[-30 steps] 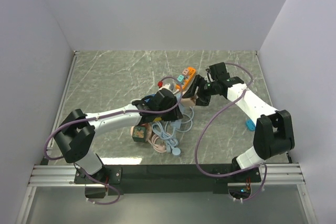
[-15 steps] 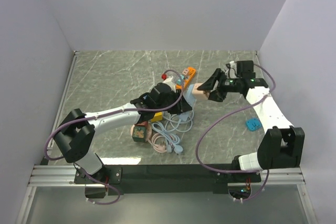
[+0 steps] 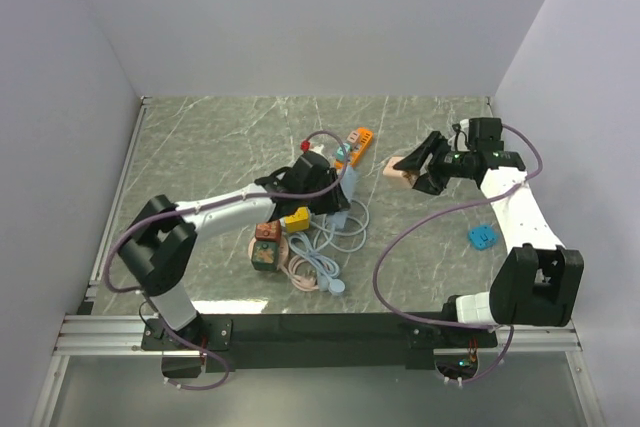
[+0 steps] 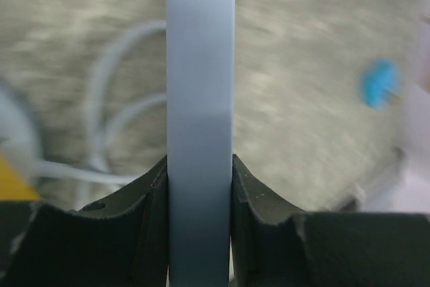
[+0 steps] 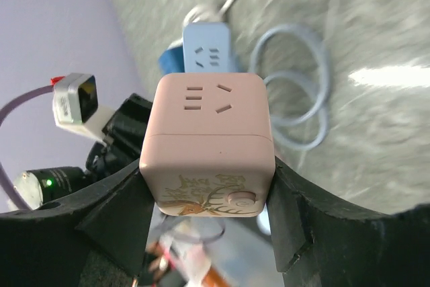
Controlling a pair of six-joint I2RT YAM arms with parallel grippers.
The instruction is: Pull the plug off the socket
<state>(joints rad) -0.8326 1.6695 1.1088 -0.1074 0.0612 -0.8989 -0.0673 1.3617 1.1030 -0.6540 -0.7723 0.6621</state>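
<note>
My right gripper [image 3: 418, 170] is shut on a pink cube plug [image 3: 399, 166] and holds it above the table, clear of the socket. In the right wrist view the gripper [image 5: 207, 189] clamps the cube [image 5: 207, 132] on both sides, with its deer picture towards the camera. The light blue socket strip [image 3: 342, 183] lies at the table's middle, and it also shows beyond the cube [image 5: 208, 48]. My left gripper [image 3: 322, 187] is shut on it. In the left wrist view the gripper [image 4: 200, 183] pinches the strip [image 4: 200, 99] edge-on.
A coil of pale cable [image 3: 325, 247] lies in front of the strip. A yellow block [image 3: 296, 218] and a brown and green cube [image 3: 266, 249] sit near it. An orange item [image 3: 358, 139] lies behind the strip. A small blue piece [image 3: 481, 237] sits at the right.
My right gripper has pulled the pink cube rightward, away from the blue strip, and a gap has opened between them. My left gripper has shifted slightly back with the strip.
</note>
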